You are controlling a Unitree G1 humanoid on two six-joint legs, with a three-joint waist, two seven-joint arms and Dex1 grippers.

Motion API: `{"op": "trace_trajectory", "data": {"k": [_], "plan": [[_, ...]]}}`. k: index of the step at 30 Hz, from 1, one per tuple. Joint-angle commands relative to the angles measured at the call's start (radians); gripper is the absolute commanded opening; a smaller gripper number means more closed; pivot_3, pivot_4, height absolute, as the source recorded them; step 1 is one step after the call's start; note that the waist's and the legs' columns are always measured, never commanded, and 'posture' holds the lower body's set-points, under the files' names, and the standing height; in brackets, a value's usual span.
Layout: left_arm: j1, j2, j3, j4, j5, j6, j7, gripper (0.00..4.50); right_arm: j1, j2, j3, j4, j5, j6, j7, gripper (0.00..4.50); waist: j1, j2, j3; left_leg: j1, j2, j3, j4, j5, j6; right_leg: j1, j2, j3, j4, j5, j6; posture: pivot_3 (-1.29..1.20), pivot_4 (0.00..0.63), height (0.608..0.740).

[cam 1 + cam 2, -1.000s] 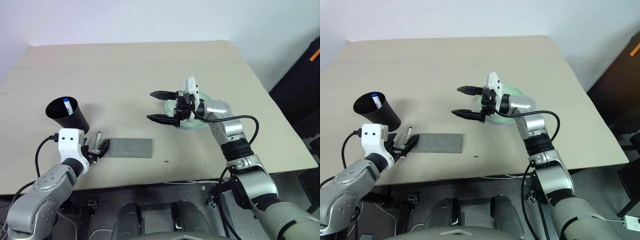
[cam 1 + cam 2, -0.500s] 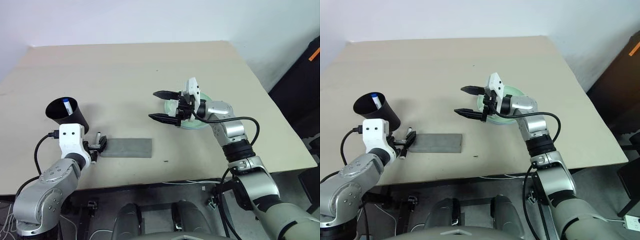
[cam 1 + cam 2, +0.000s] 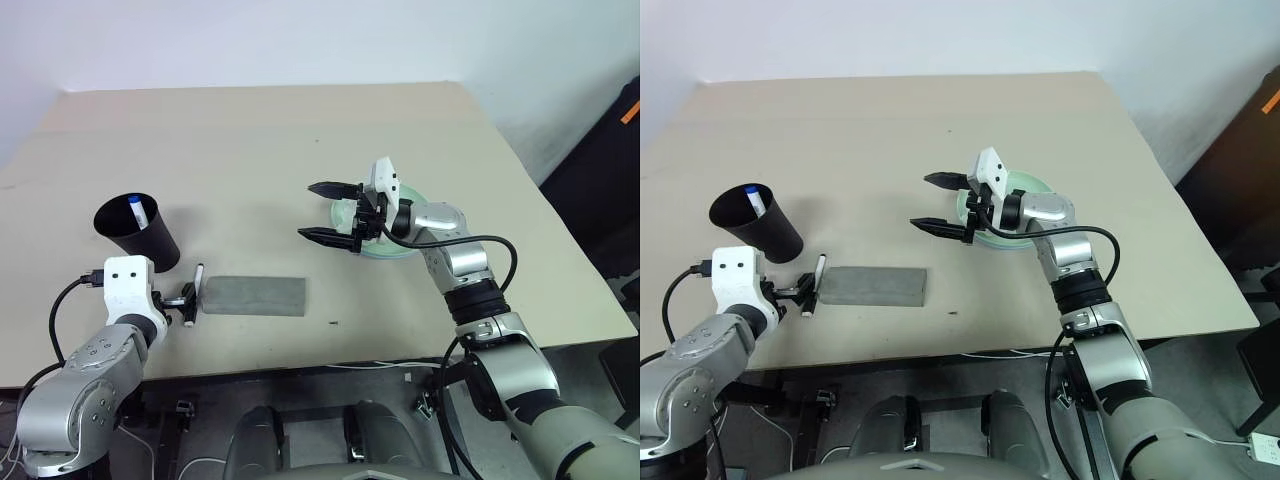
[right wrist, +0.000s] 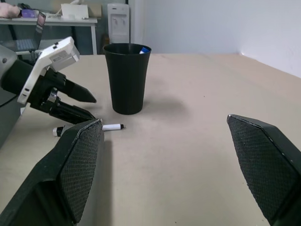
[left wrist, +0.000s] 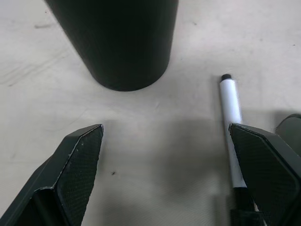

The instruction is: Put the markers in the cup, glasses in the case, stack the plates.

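Left gripper (image 3: 186, 303), spread wide and empty, straddles the black-capped marker (image 3: 196, 290) beside the cup (image 3: 137, 232).

The far half of the table (image 3: 250, 130) lies open. Near the front left, the upright cup (image 3: 138, 232), a marker (image 3: 194, 292) on the tabletop and the flat grey case (image 3: 254, 295) crowd together, with narrow bare gaps between them. The plates (image 3: 385, 243) take up the middle right.
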Motion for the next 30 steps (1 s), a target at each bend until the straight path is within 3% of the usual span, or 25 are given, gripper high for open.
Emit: {"op": "trace_trajectory", "data": {"k": [1, 18, 27, 30], "plan": [[-0.001, -0.027, -0.039, -0.01, 0.015, 0.0, -0.02, 4.47, -0.022, -0.001, -0.004, 0.004, -0.012, -0.034, -0.005, 4.5, 0.001, 0.0, 0.0, 0.0, 0.0, 0.0, 0.0, 0.0, 0.0, 0.0, 0.0, 0.0, 0.0, 0.0, 0.0, 0.0, 0.15, 0.726], [-0.063, -0.061, -0.104, -0.027, 0.066, -0.02, -0.09, 4.47, -0.015, -0.011, -0.009, 0.012, -0.04, -0.052, -0.014, 4.5, 0.002, 0.0, 0.0, -0.001, -0.001, 0.0, 0.0, 0.0, 0.0, 0.0, 0.0, 0.0, 0.0, 0.0, 0.0, 0.0, 0.15, 0.726], [-0.058, -0.097, -0.095, -0.028, 0.095, 0.091, -0.063, 4.47, -0.015, -0.014, -0.006, 0.024, -0.061, -0.065, -0.021, 4.5, 0.001, 0.0, 0.0, -0.001, -0.001, 0.0, 0.0, 0.0, 0.0, 0.0, 0.0, 0.0, 0.0, 0.0, 0.0, 0.0, 0.15, 0.726], [-0.082, -0.129, -0.063, -0.041, 0.1, 0.128, -0.037, 3.92, -0.016, -0.013, -0.007, 0.027, -0.065, -0.066, -0.023, 4.5, 0.001, 0.0, 0.0, -0.001, -0.001, -0.001, 0.0, 0.0, 0.0, 0.0, 0.0, 0.0, 0.0, 0.0, 0.0, 0.0, 0.15, 0.726]]}}
